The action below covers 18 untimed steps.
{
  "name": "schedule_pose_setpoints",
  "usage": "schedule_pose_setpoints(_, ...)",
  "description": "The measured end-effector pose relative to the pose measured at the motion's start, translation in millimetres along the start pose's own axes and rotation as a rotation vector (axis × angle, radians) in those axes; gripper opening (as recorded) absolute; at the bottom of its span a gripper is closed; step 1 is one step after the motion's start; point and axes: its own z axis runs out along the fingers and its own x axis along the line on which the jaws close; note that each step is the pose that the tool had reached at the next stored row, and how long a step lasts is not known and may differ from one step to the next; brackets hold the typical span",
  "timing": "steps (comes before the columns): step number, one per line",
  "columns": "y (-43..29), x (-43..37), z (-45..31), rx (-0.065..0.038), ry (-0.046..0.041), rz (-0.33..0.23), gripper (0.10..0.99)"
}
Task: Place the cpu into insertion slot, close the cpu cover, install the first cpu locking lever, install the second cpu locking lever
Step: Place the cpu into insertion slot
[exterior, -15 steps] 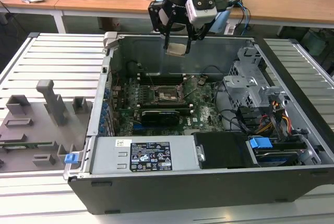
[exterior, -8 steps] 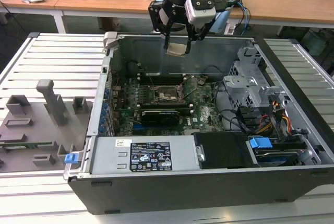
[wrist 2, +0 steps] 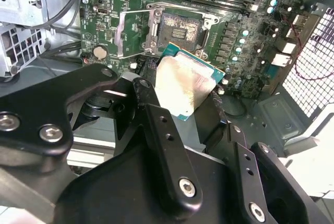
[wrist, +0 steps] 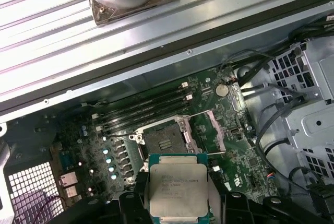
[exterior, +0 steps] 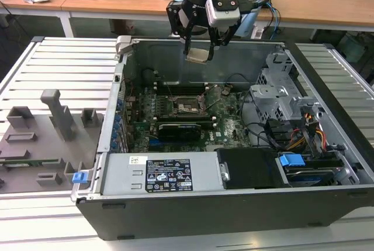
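My gripper [exterior: 200, 51] hangs above the back part of the open computer case [exterior: 111, 128], shut on the cpu [exterior: 198, 55], a small square chip held flat. In both wrist views the cpu [wrist 2: 185, 85] [wrist: 177, 190] shows its silver face and green rim between the black fingers [wrist 2: 156, 125]. Below and ahead of it lies the insertion slot [exterior: 188, 106] [wrist 2: 180, 28] [wrist: 159, 141], an open square socket on the green motherboard. The cpu cover [wrist 2: 133, 33] [wrist: 210, 129] stands flipped open beside the socket. The chip is well above the board, touching nothing.
A long black card [exterior: 181, 129] lies across the board just in front of the socket. Memory slots [wrist: 141, 110] run behind it. A drive cage [exterior: 280, 96] with cables fills the exterior view's right, a power supply [exterior: 149, 175] the front. A grey fixture tray [exterior: 47, 134] sits outside the case.
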Motion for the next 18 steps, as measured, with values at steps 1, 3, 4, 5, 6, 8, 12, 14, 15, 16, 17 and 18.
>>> schedule_pose_setpoints(1,0.0,0.0,0.0,0.0,-0.0004,0.005,0.537)
schedule_pose_setpoints(3,0.0,0.0,0.0,0.0,-0.0012,0.013,0.537)
schedule_pose_setpoints(4,0.0,0.0,0.0,0.0,-0.0016,0.018,0.537)
schedule_pose_setpoints(5,0.0,0.0,0.1,0.0,-0.0022,0.024,0.537)
schedule_pose_setpoints(6,0.0,0.0,0.2,-0.001,-0.0028,0.031,0.537)
schedule_pose_setpoints(8,0.0,0.0,0.2,-0.001,-0.0038,0.043,0.537)
schedule_pose_setpoints(12,0.0,0.0,0.5,-0.001,-0.0064,0.072,0.537)
schedule_pose_setpoints(14,0.0,0.0,0.5,-0.002,-0.0072,0.081,0.537)
schedule_pose_setpoints(15,0.0,0.0,0.6,-0.002,-0.0077,0.085,0.537)
schedule_pose_setpoints(16,-0.1,0.0,0.6,-0.002,-0.008,0.09,0.537)
schedule_pose_setpoints(17,-0.1,0.0,0.6,-0.002,-0.009,0.1,0.537)
schedule_pose_setpoints(18,-0.1,0.0,0.6,-0.002,-0.0098,0.109,0.537)
